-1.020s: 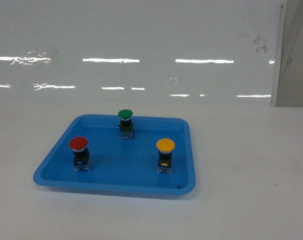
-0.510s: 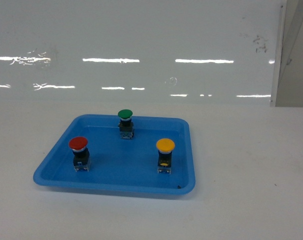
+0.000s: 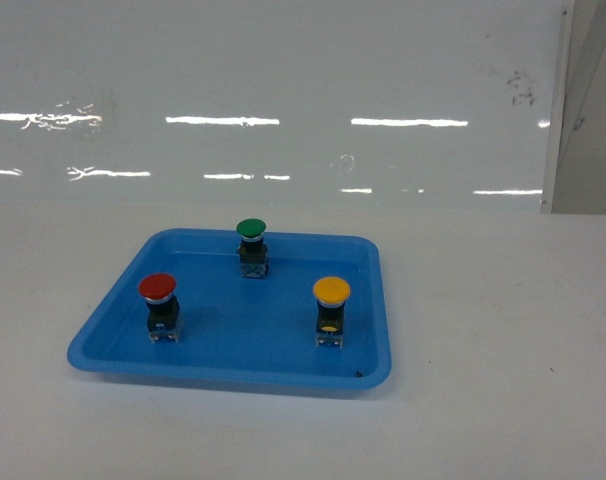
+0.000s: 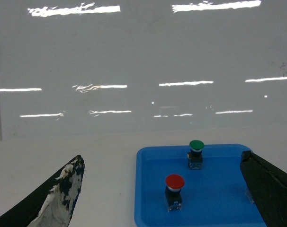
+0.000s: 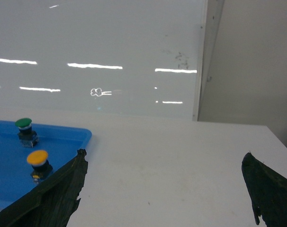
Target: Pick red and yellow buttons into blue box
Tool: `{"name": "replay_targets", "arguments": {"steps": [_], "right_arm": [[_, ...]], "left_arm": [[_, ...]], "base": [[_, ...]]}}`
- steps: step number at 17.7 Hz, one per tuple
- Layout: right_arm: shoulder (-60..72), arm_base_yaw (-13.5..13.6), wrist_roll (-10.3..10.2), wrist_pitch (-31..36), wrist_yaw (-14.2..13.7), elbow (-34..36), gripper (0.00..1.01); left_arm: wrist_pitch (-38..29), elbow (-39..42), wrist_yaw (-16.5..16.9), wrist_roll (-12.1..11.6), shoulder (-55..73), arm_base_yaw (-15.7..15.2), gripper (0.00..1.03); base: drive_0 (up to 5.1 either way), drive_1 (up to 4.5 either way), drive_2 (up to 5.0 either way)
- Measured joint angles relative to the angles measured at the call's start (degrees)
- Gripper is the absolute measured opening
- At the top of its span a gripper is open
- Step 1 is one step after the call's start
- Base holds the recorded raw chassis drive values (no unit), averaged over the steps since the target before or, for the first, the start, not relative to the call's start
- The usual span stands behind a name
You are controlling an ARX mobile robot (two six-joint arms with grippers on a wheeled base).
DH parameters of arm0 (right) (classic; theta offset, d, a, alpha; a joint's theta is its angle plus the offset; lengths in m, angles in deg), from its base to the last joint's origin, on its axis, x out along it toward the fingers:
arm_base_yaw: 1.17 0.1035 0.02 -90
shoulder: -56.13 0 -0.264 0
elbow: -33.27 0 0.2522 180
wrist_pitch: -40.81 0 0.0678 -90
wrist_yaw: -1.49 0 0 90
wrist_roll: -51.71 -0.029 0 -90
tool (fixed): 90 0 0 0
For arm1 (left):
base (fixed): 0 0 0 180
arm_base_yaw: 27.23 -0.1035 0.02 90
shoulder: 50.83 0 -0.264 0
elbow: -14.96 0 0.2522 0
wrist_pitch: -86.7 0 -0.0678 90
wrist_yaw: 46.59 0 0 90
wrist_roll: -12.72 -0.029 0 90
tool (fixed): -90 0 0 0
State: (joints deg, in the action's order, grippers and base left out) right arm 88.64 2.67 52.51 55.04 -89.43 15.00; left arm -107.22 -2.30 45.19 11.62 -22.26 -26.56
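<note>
A red button stands upright at the left of a shallow blue tray, and a yellow button stands at its right. The left wrist view shows the red button ahead, between the wide-apart fingers of my open left gripper. The yellow button shows at the left of the right wrist view, beside the left finger of my open right gripper, which hangs over bare table. Neither gripper holds anything, and neither appears in the head view. The blue box is this tray.
A green button stands at the tray's back middle. White table surrounds the tray. A glossy white wall rises behind, with a grey corner post at the right. The table's right edge shows in the right wrist view.
</note>
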Motion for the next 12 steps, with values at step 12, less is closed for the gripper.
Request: {"name": "replay_targets", "arguments": {"steps": [12], "right_arm": [[44.46,9.84,-4.02,1.88,6.16,-27.02,0.98]], "left_arm": [[1.46,-28.52,-2.08,-0.26,49.07,3.72,0.98]], "base": [[0.0,0.0,0.0]]}}
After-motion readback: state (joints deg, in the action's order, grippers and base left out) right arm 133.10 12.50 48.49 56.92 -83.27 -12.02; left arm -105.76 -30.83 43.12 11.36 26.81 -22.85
